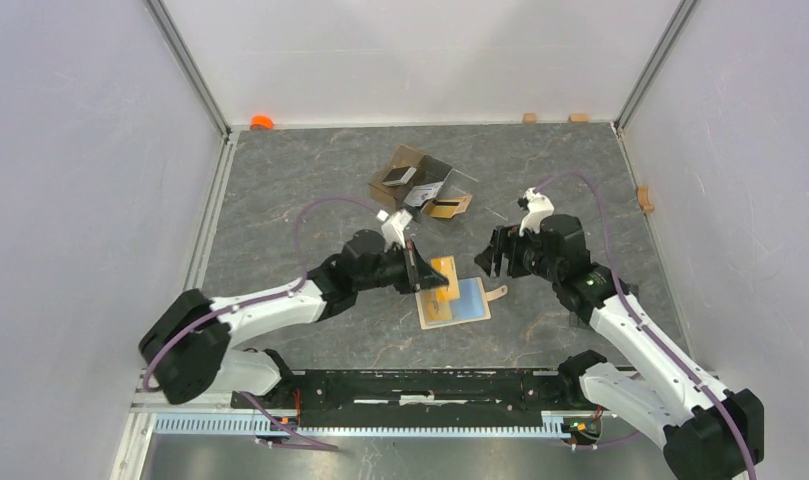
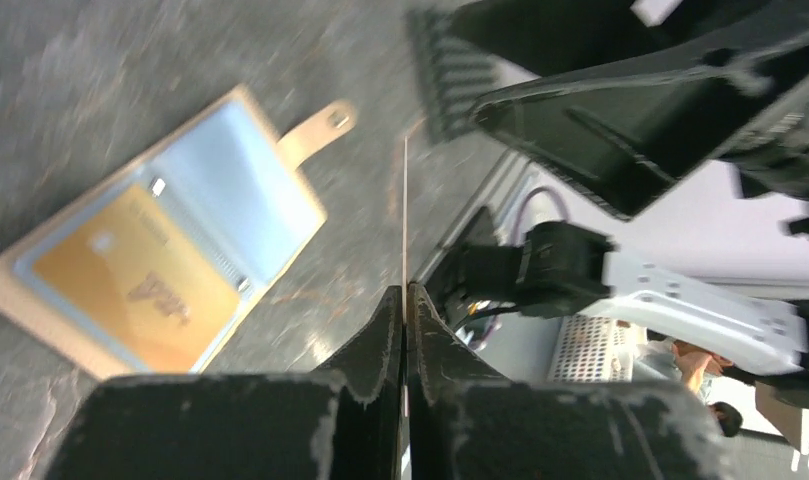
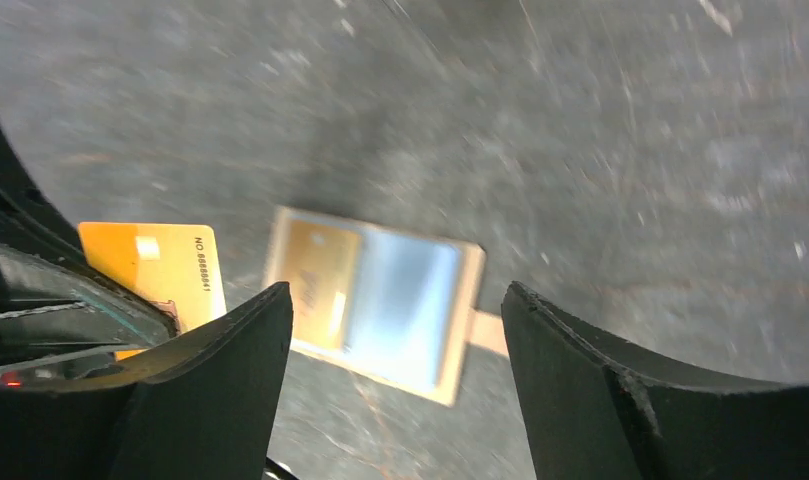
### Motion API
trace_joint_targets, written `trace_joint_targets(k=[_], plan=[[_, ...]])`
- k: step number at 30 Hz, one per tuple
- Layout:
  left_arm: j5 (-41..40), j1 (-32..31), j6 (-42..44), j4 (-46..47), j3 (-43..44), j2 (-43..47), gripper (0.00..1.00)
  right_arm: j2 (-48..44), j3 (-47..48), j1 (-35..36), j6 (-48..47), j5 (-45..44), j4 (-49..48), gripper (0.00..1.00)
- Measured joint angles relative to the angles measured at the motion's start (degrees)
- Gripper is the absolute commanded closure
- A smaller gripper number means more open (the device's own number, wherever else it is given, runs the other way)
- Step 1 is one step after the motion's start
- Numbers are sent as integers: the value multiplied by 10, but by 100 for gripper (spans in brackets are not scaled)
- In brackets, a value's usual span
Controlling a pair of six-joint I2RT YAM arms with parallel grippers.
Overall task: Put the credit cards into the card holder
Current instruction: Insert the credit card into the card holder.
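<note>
The card holder (image 1: 458, 303) lies open on the table, tan with light blue pockets and its snap tab to the right. A gold card (image 2: 130, 285) sits in one pocket. My left gripper (image 1: 425, 274) is shut on an orange-gold credit card (image 1: 443, 268), held just above the holder's upper left corner. In the left wrist view this card (image 2: 405, 200) shows edge-on as a thin line between the closed fingers (image 2: 385, 330). My right gripper (image 1: 486, 262) hangs open to the right of it, nothing between its fingers (image 3: 230, 350). Below it lies the holder (image 3: 410, 300), with the held card (image 3: 165, 265) to its left.
A clear brown-tinted divided box (image 1: 420, 185) stands behind the holder, with a dark card (image 1: 400, 176) and other cards in it. White walls close in the table on three sides. An orange cap (image 1: 261, 122) lies at the back left corner.
</note>
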State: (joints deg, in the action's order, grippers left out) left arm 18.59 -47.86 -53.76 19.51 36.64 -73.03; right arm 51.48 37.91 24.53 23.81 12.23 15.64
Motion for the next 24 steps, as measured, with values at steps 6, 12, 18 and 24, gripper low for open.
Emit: trace_joint_targets(k=[6,12,18,24], plan=[[0,-21,-24,-14,-15,-104,98,26,-64,0,-27,-54,56,29],[0,-22,-37,0,-21,-155,98,65,-110,-5,-35,-58,47,42],[0,-22,-47,18,-33,-174,98,85,-123,-9,-38,-54,14,51],[11,-21,-50,36,-33,-205,98,100,-129,-14,-40,-55,-14,61]])
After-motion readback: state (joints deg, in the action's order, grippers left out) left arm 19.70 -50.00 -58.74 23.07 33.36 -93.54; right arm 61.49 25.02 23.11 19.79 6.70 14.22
